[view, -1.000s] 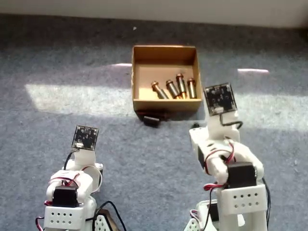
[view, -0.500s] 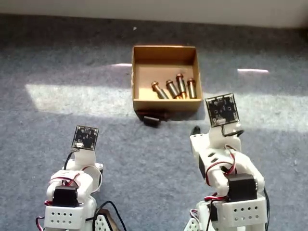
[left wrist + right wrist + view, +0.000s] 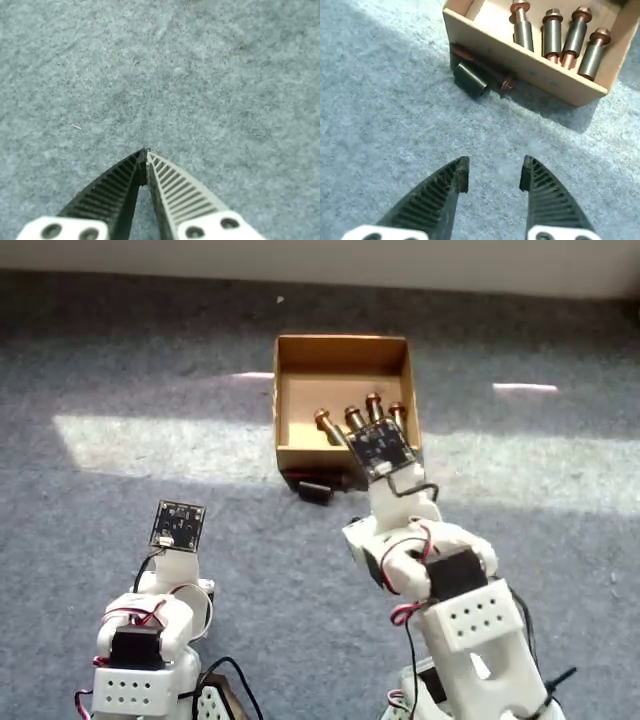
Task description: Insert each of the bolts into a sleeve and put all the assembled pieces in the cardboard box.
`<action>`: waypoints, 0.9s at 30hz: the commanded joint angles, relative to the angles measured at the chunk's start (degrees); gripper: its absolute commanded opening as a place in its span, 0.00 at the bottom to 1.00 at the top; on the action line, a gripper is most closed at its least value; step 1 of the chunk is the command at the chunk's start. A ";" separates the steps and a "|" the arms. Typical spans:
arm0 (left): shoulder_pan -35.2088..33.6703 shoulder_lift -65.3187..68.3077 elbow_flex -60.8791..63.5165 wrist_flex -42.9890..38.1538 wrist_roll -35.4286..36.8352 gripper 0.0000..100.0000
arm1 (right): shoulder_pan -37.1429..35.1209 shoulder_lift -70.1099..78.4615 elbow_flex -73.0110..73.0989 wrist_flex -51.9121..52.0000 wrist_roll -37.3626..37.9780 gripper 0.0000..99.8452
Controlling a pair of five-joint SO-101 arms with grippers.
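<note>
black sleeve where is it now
In the right wrist view the black sleeve lies on the carpet outside the cardboard box's near wall, beside the loose bolt.

White perforated shells [image 3: 480, 625], black servos [image 3: 135, 648], red cables [image 3: 128, 616], black-and-white ribbed left hand [image 3: 146, 151]

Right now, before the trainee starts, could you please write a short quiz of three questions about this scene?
1. True or false: the left gripper is shut.
2. How many assembled pieces lie in the cardboard box?
3. Where does the black sleeve lie?
A) inside the box
B) on the carpet outside the box, beside the loose bolt
C) in the left gripper

Key: 1 true; 2 four; 3 B.
</note>
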 commanded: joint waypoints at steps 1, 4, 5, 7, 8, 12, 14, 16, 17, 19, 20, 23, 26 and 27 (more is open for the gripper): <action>-0.75 -0.48 1.19 0.18 -0.62 0.01 | -0.84 9.10 -6.99 0.48 5.10 0.16; -0.75 -0.48 1.19 0.18 -0.62 0.01 | -1.19 14.55 -10.68 0.48 8.00 0.16; -0.75 -0.48 1.19 0.18 -0.62 0.01 | -1.71 15.96 -11.82 0.48 8.79 0.16; -0.75 -0.48 1.19 0.18 -0.62 0.01 | -2.51 18.07 -13.58 0.48 9.67 0.16; -0.75 -0.48 1.19 0.18 -0.62 0.01 | -3.12 19.12 -14.37 0.48 9.67 0.16; -0.75 -0.48 1.19 0.18 -0.62 0.01 | -6.29 22.81 -16.04 0.13 9.67 0.16; -0.75 -0.48 1.19 0.18 -0.62 0.01 | -7.96 25.10 -17.19 0.04 9.67 0.16; -0.75 -0.48 1.19 0.18 -0.62 0.01 | -9.19 27.74 -18.68 0.04 9.67 0.16; -0.75 -0.48 1.19 0.18 -0.62 0.01 | -9.45 29.23 -19.47 0.22 9.67 0.16; -0.75 -0.48 1.19 0.18 -0.62 0.01 | -9.45 32.31 -21.49 0.40 9.76 0.16; -0.75 -0.48 1.19 0.18 -0.62 0.01 | -9.45 33.80 -22.55 0.40 9.76 0.16; -0.75 -0.48 1.19 0.18 -0.62 0.01 | -9.45 37.85 -25.36 0.40 11.43 0.16; -0.75 -0.48 1.19 0.18 -0.62 0.01 | -10.42 41.19 -27.12 0.48 14.68 0.16; -0.75 -0.48 1.19 0.18 -0.62 0.01 | -10.59 42.15 -27.47 0.48 15.47 0.16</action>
